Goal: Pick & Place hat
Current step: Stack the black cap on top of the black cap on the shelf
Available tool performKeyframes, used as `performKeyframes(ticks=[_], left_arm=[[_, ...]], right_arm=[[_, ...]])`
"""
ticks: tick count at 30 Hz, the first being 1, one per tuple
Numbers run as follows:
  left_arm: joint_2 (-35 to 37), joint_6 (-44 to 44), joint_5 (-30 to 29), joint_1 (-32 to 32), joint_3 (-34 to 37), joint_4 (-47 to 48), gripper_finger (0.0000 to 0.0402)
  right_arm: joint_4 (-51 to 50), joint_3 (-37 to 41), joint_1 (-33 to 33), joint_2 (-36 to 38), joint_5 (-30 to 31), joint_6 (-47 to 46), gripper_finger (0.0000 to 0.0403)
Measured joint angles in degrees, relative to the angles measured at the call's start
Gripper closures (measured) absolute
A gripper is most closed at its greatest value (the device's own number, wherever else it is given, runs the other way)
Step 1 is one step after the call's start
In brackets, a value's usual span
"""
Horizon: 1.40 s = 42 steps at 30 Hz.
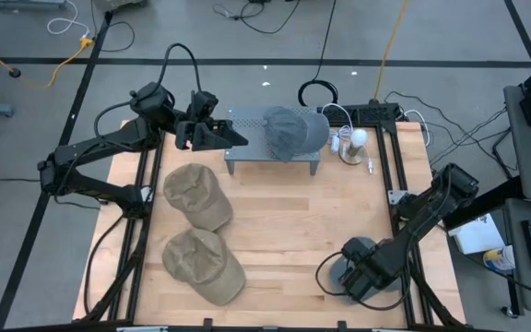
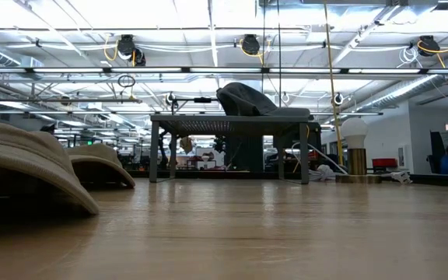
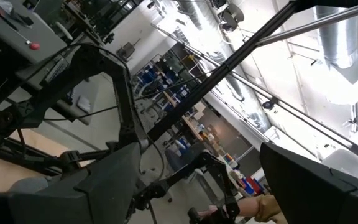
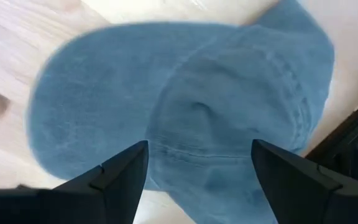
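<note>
Left gripper [image 1: 233,136] raised at the left end of the grey rack [image 1: 247,155], jaws spread, nothing between them. Two tan caps [image 1: 196,195] [image 1: 201,265] lie on the wooden table [image 1: 293,231], left side, one behind the other, apparently just touching.

Rack holds one grey cap [image 1: 293,132], draped over its right half; the rest of its top is bare.

Right gripper [image 4: 197,180] hovers directly over a blue cap [image 4: 185,106] at the table's near right corner, jaws wide and empty.

Judgement: pick step on the blue cap. Descend straight, straddle the crown ridge, pinch a fabric fold firmly, lift slowly so the brim does not drag.
</note>
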<state>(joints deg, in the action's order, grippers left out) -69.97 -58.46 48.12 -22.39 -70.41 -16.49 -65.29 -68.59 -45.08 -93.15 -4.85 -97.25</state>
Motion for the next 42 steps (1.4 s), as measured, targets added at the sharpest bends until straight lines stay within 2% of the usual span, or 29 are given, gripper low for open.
performKeyframes(ticks=[5,10,14,22,25,28,42], left_arm=[[0.0,-0.1,0.1,0.0,0.0,0.0,0.0064],[0.0,-0.7,0.1,0.0,0.0,0.0,0.0064],[0.0,-0.7,0.2,0.0,0.0,0.0,0.0064],[0.0,-0.6,0.1,0.0,0.0,0.1,0.0064],[0.0,-0.6,0.6,0.0,0.0,0.3,0.0064],[0.0,-0.6,2.6,0.0,0.0,0.4,0.0064],[0.0,6.0,3.0,0.0,0.0,0.0,0.0064]], right_arm=[[6.7,4.4,-0.1,0.7,-2.9,-0.3,0.0134],[10.0,5.8,-0.1,1.0,-4.3,-0.2,0.0172],[10.1,5.8,-0.1,1.0,-4.4,-0.1,0.0228],[9.8,5.8,-0.1,1.2,-5.9,1.1,0.0377],[9.4,5.5,0.3,3.2,-4.5,1.7,0.0394],[8.4,4.6,2.0,7.2,0.6,1.7,0.0398],[7.9,3.2,15.1,29.7,38.8,8.8,0.0401]])
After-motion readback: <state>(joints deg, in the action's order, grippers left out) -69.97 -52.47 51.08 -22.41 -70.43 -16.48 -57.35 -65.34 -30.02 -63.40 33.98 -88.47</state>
